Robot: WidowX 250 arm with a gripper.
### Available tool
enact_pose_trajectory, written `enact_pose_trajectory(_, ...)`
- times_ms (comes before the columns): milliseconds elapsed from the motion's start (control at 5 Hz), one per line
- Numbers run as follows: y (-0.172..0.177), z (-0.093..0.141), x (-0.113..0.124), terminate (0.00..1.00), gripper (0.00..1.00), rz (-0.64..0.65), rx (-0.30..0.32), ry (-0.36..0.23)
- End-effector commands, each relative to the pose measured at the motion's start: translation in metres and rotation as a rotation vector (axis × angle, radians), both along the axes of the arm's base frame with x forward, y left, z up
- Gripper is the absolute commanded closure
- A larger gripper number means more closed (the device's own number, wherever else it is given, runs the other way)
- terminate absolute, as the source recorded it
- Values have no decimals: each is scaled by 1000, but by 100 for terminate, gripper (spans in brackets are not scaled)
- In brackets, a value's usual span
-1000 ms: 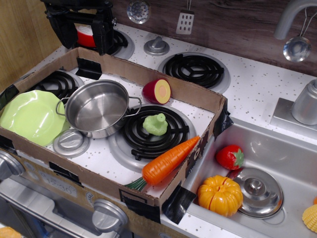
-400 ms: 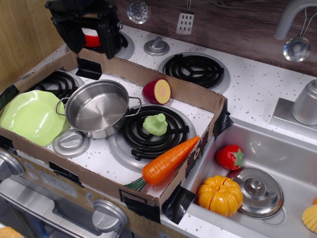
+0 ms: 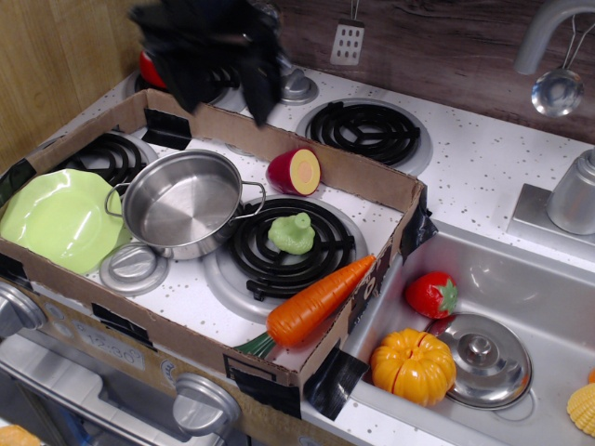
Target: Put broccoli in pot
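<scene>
Above the box's far edge, the blurred black gripper (image 3: pixel 218 88), jaw state unclear, approaches; next it must reach the pale-green lumpy plastic broccoli (image 3: pixel 292 233) beside the shiny steel pot (image 3: pixel 182 202).

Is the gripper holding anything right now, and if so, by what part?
Nothing that can be seen. The gripper is a blurred dark shape above the box's back edge, its jaws unreadable. The broccoli lies untouched on the burner beside the empty pot.

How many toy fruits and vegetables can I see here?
6, perhaps more hidden. In the box: broccoli on the burner, carrot at the front edge, a red-and-yellow half fruit by the back wall. In the sink: strawberry, pumpkin, and a yellow piece cut off at right.
</scene>
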State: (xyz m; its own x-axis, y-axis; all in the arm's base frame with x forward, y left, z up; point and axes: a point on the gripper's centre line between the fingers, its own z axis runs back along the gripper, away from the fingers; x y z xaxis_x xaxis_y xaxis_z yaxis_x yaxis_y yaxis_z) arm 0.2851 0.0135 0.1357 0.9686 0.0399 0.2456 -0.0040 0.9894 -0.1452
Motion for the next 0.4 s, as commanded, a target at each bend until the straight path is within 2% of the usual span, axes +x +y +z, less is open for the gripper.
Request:
enact_pose_trajectory(0,-28,-6,12,0,0,47,-21,-1)
enact_pose_trajectory(200,-33,-17,15,0,0,69,-33,23)
